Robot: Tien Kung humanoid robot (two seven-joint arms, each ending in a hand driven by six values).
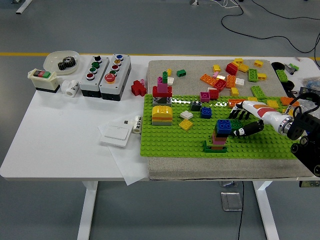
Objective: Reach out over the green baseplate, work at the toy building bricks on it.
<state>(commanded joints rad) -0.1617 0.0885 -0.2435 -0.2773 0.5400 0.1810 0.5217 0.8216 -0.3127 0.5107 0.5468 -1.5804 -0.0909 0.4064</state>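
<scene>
Reaching hand: right hand comes in over the green baseplate from its right side, fingers spread loose, gripping nothing that I can see
Brick tower: one small stack near the baseplate's front edge, blue brick on top, dark green base; the fingertips sit just right of its top, contact too close to call
Other builds on the baseplate: one yellow-orange dome stack at its left end, one red-and-pink stack at its far left corner, four small single bricks between them and the hand
Loose bricks: a scattered pile on the grey mat beyond the baseplate, too jumbled to count
Left of the baseplate: three button boxes, one white switch plate
</scene>
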